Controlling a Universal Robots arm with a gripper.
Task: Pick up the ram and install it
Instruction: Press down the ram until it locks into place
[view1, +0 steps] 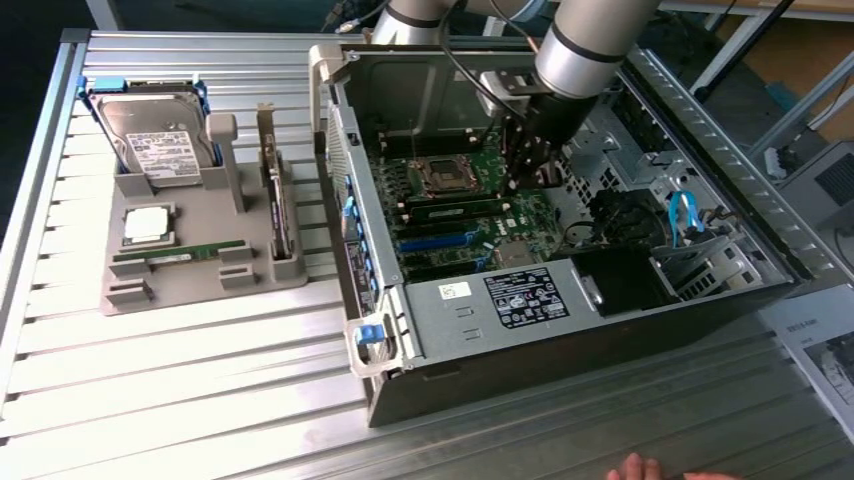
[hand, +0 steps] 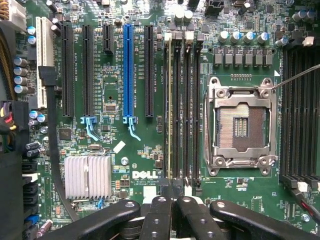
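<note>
Pale glare is thrown across the slatted surface (view1: 174, 390) toward the exterior view's left; the computer case (view1: 441, 370) is shadowed inside; the motherboard (hand: 115, 75) is evenly lit.

Slatted metal table (view1: 160, 400): grey parts holder (view1: 174, 288), open computer case (view1: 561, 350).

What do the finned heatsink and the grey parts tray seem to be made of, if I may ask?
The heatsink: probably aluminium, bare pale silver fins, matte. The parts tray: likely plastic, uniform dull grey with moulded-looking slots and posts.
</note>
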